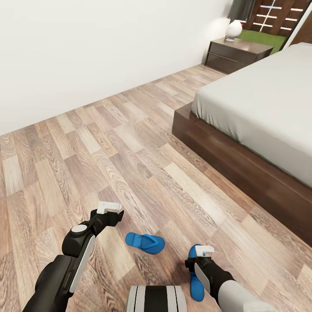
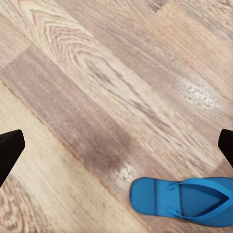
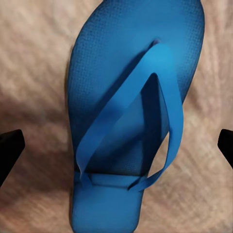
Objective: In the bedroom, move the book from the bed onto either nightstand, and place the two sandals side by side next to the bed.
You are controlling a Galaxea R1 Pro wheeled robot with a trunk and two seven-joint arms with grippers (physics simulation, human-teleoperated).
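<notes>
Two bright blue sandals lie apart on the wood floor in front of my base. One sandal (image 1: 145, 242) (image 2: 184, 201) rests just right of my left gripper (image 1: 113, 215) (image 2: 116, 148), which hangs open over bare planks. The other sandal (image 1: 196, 277) (image 3: 133, 116) lies directly under my right gripper (image 1: 200, 260) (image 3: 116, 148), whose fingers are spread wide on either side of it, open, above it. The bed (image 1: 260, 108) stands to the right. A nightstand (image 1: 236, 54) sits at its head, far back. The book is out of view.
A white globe lamp (image 1: 234, 29) stands on the nightstand, by a dark-framed window (image 1: 268, 21) onto green lawn. A white wall (image 1: 86, 52) runs along the left. The bed's dark frame (image 1: 225, 160) borders the floor on the right. My base (image 1: 156, 298) shows at the bottom.
</notes>
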